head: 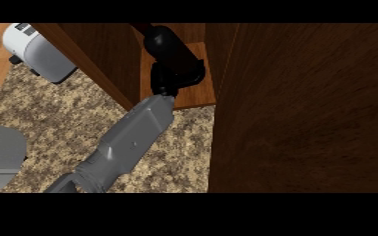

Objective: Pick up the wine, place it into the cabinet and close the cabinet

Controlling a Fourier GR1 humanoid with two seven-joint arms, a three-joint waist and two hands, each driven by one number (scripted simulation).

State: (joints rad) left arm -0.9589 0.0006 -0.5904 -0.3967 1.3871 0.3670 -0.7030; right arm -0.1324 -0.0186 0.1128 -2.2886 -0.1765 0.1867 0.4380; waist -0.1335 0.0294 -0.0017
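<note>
Inside the open cabinet [198, 87], the left hand [176, 75] has its fingers curled round the dark wine bottle [164, 42]. Its forearm [129, 137] crosses the speckled counter [52, 115].

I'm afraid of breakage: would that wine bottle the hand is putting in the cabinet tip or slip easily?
The wine bottle looks tall and narrow, so it may tip if nudged on the cabinet shelf. Its dark, smooth surface could be slippery, though the left hand curls round it. Likely rigid and breakable.
</note>
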